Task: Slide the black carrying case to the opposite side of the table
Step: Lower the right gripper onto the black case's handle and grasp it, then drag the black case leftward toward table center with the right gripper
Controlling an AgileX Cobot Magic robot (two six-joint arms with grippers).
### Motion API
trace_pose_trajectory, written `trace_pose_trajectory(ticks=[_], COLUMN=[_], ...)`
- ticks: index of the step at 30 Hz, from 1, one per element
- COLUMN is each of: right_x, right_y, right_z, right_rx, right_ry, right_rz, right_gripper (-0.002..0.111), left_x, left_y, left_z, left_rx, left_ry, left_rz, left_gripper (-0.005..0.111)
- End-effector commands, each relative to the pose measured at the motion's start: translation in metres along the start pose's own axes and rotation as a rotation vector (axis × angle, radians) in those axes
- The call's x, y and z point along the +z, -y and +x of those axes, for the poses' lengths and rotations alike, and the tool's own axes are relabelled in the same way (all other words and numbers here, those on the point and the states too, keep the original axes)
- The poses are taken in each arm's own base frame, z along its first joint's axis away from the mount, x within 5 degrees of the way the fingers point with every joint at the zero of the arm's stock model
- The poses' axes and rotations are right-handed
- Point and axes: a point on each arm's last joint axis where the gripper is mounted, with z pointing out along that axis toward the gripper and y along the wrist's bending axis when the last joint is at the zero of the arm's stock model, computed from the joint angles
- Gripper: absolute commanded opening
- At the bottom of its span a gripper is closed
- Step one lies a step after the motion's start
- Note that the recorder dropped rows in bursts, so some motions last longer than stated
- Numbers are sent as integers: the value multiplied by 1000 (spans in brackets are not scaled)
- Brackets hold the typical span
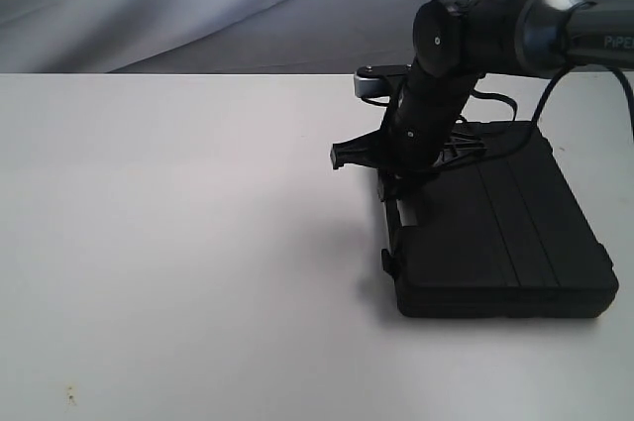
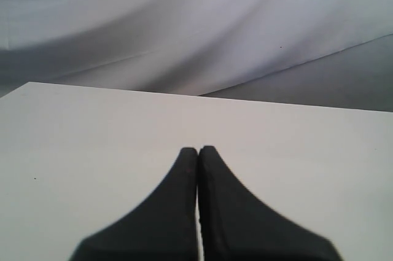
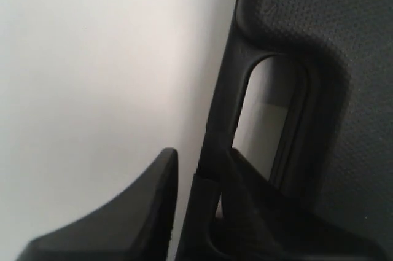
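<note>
Right gripper [image 3: 199,158] is down at the table's right part, on the case's handle [image 3: 221,107]. Jaws are apart and straddle the handle bar. The outer finger [image 3: 153,212] sits on the bare-table side with a thin sliver of white between it and the bar, so there's no clamp. The inner finger blends into the black plastic and its contact can't be read.

Left gripper [image 2: 198,150] has its fingers pressed flat together and holds nothing. It hovers over bare table [image 2: 92,138].

The black case [image 1: 505,233] lies flat, lid up, on the right part of the table [image 1: 178,243], close to its right edge. Its long axis looks to run from the table's far edge toward its near edge, skewed a little right at the near end. Foreshortening makes that call soft. The handle edge faces the table's open left part.

Looks: matte black plastic with a pebbled grain up close. Grooves on the lid run parallel to the handle edge. The handle is moulded in, with a rounded slot that shows white table through it. There's a small latch tab [image 1: 386,263] on the handle edge, nearer the table's front.
</note>
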Motion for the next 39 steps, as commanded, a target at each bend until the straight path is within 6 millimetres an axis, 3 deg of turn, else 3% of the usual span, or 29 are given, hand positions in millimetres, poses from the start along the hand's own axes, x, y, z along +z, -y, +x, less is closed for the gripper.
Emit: trace_pose_trajectory(ticks=[1, 11, 20, 26, 35, 39], right_x=[-3, 0, 34, 39, 39, 40], right_y=[0, 3, 4, 2, -4, -15], right_z=[-2, -4, -2, -3, -3, -3], right_rx=[-5, 17, 48, 75, 108, 96], right_ry=[20, 46, -7, -4, 9, 28], right_rz=[5, 41, 44, 21, -25, -46], right_gripper=[38, 39, 38, 15, 11, 1], left_x=[0, 0, 0, 0, 0, 0], left_y=[0, 0, 0, 0, 0, 0], left_z=[1, 1, 1, 1, 1, 1], left_rx=[-12, -13, -12, -12, -10, -10], left_ry=[3, 3, 3, 3, 3, 3], left_rz=[-1, -1, -1, -1, -1, -1], left_gripper=[1, 1, 1, 1, 1, 1])
